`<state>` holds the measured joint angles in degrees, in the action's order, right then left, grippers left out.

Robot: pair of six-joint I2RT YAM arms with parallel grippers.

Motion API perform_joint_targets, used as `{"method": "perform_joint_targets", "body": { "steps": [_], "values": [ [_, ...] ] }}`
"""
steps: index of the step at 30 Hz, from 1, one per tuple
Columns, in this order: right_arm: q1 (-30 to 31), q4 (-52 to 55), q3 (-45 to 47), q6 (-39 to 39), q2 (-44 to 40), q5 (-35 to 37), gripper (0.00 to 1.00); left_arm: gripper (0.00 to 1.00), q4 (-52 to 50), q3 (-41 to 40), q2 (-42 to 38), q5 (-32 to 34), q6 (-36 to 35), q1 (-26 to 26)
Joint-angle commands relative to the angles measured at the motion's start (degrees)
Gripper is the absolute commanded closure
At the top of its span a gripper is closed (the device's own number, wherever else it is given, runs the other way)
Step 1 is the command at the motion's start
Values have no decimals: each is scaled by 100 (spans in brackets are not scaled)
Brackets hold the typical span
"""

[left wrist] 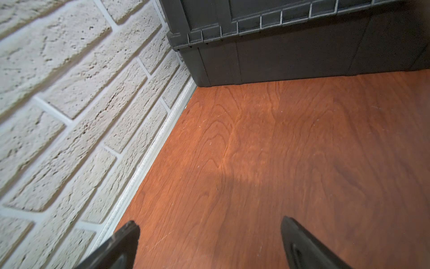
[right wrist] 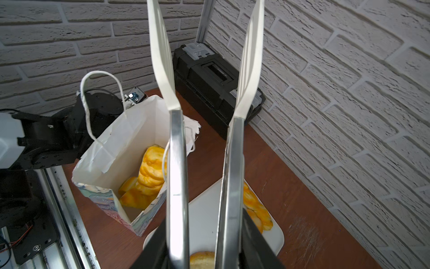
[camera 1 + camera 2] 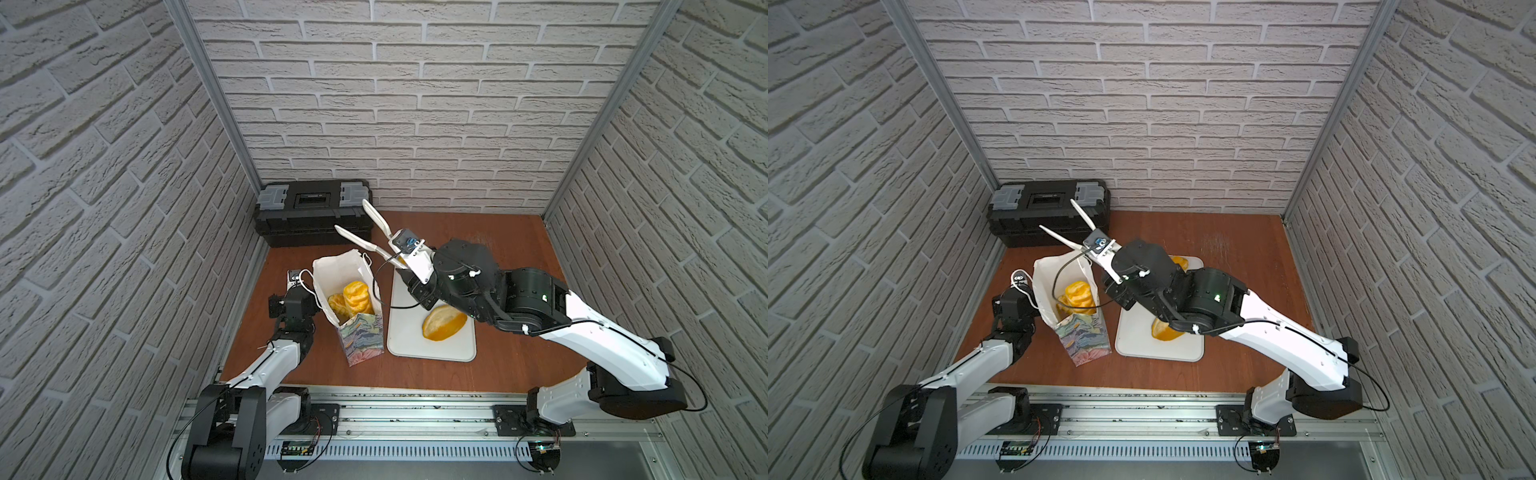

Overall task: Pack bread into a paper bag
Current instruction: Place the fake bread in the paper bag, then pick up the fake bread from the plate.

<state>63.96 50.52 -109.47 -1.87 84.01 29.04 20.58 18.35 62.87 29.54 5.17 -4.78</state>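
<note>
So, most of the way there imo: the paper bag (image 3: pixel 337 270) stands upright on the table (image 3: pixel 515 241) between the two arms w/ a few bread pieces (image 3: pixel 355 298) already down inside (can't count exactly, they're stacked). Left to pack: the big oval loaf (image 3: pixel 444 322) on the white tray (image 3: pixel 415 347) just beside the bag, plus two pieces at the tray's far end. Atm the right gripper (image 2: pixel 204 221) is clamped on a pair of tongs (image 2: pixel 179 174). The tong tips are spread wide w/ nothing in them, raised above the bag's far edge and pointing toward the black toolbox (image 3: pixel 311 208). Meanwhile the left gripper (image 1: pixel 209 221) sits low beside the bag on the wall side, fingers apart, empty, not touching the bag afaict. In the way: a cord handle (image 2: pixel 165 160) droops right by one tong arm, the arm's black cable (image 3: pixel 374 286) hangs across the bag mouth, and the rim's crumpled — the loaf looks like a tight fit, so I'd guess it has to go in end-first.
</note>
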Motion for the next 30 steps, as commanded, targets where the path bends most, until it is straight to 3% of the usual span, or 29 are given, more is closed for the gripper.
{"method": "perform_joint_targets", "body": {
  "steps": [1,10,21,30],
  "values": [
    [-454,-196,180,152,-355,235,58,2,199,-68,-63,26,63,27],
    [-1889,-153,1099,385,-754,-378,57,2,201,-77,-80,69,81,29],
    [-2871,-826,2689,819,-469,-1145,58,2,197,-85,-84,97,84,46],
    [-3623,-1101,3314,996,143,-2117,57,2,194,-77,-78,92,83,57]
  ]
}}
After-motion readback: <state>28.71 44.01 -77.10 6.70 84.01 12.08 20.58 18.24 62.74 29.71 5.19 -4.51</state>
